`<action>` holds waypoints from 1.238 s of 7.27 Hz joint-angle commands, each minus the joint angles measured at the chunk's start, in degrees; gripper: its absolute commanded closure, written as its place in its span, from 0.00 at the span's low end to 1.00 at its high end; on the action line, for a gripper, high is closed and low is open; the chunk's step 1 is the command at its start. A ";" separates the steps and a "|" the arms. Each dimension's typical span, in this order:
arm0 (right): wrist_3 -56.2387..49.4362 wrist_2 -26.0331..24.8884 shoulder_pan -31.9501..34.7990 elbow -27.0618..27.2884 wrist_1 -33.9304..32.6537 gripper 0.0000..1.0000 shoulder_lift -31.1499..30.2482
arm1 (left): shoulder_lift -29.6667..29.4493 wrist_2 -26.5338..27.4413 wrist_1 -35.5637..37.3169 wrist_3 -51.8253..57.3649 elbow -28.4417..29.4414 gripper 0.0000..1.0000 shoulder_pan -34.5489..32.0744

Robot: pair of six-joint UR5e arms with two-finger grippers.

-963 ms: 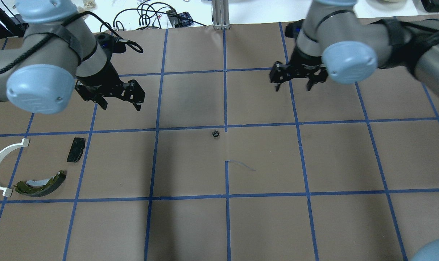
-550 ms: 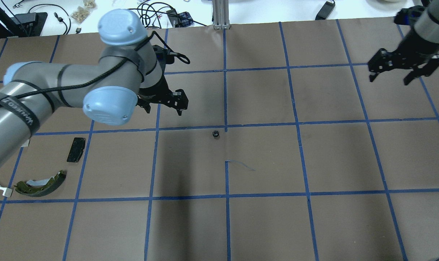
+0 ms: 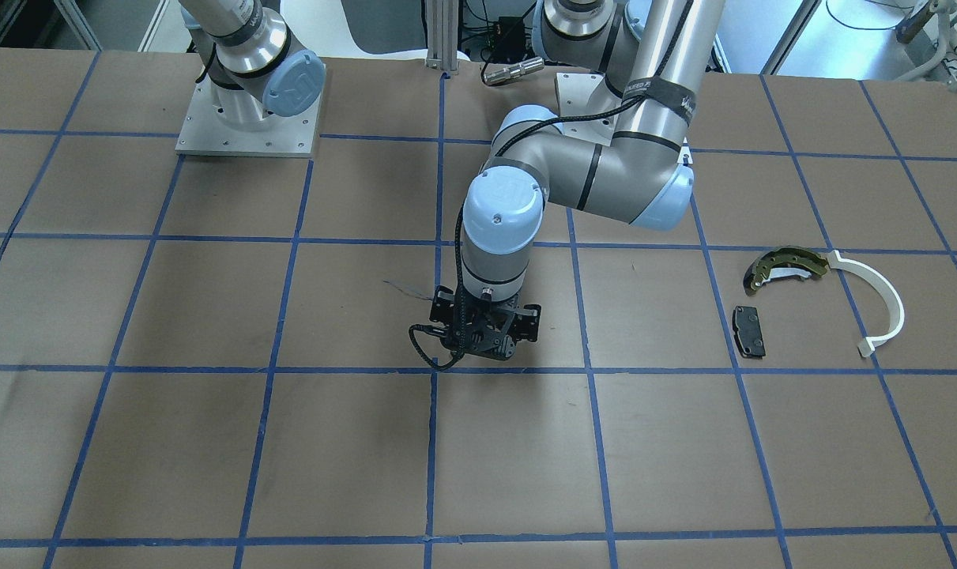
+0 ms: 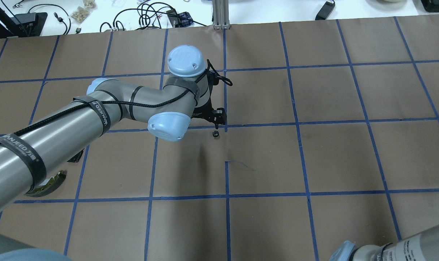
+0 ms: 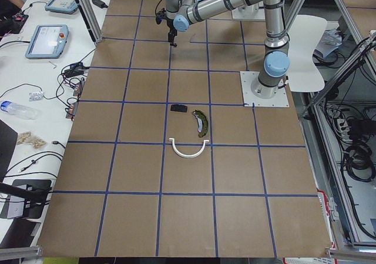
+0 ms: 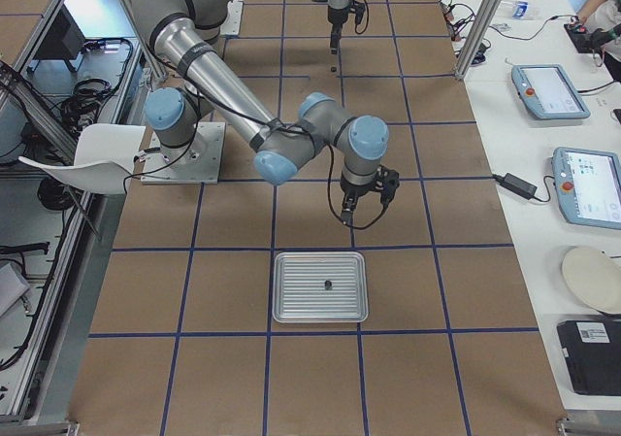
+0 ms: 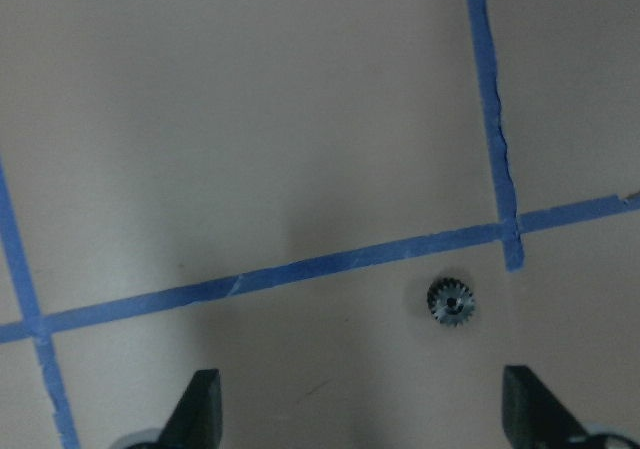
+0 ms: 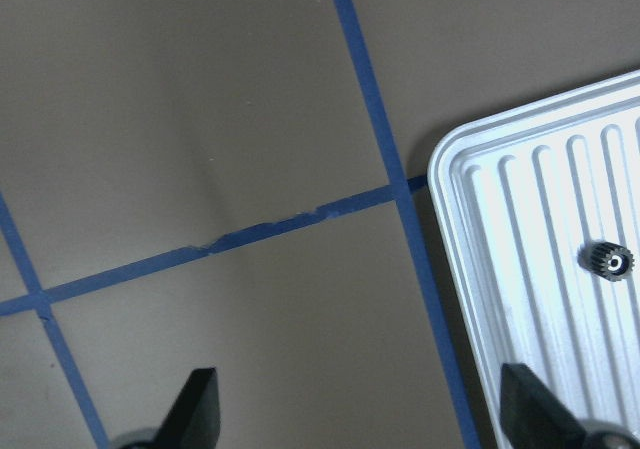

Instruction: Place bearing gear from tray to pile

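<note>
A small dark bearing gear (image 4: 215, 133) lies on the brown table by a blue tape crossing, apart from the pile. My left gripper (image 4: 212, 123) hangs open just above it. In the left wrist view the gear (image 7: 451, 301) lies ahead of the gripper (image 7: 365, 419), nearer its right finger. The pile lies apart: an olive brake shoe (image 3: 786, 265), a white arc (image 3: 881, 304) and a black pad (image 3: 748, 330). My right gripper (image 8: 365, 414) is open beside the ribbed tray (image 8: 445, 184), which holds another gear (image 8: 608, 260).
The tray (image 6: 277, 300) sits at the table's end on my right, with the right arm (image 6: 330, 140) bent over beside it. Blue tape lines divide the table into squares. Cables and tablets lie on the white bench (image 6: 543, 96) beyond the far edge.
My left arm has swung right and down to the gear on the table. My right arm has moved right, out of the overhead view, toward the tray.
</note>
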 commanded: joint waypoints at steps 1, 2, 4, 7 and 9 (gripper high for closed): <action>-2.02 -0.32 -1.71 -1.07 -0.62 0.00 1.48 | -3.19 -0.02 2.41 0.05 0.03 0.00 -1.23; -4.02 -0.41 -2.14 -0.90 -0.96 0.00 1.57 | -3.63 -0.10 2.42 -0.13 0.03 0.05 -1.41; -5.97 -0.32 -3.64 -1.16 -5.41 0.00 3.41 | -4.34 -0.90 2.42 0.22 0.12 0.17 -1.41; -9.65 -0.67 -5.47 -0.37 -8.09 0.08 5.18 | -4.78 -0.90 2.77 0.57 0.12 0.39 -1.50; -13.95 -0.67 -7.41 -0.37 -8.35 0.16 7.63 | -4.87 -1.42 2.42 0.49 0.03 0.58 -1.50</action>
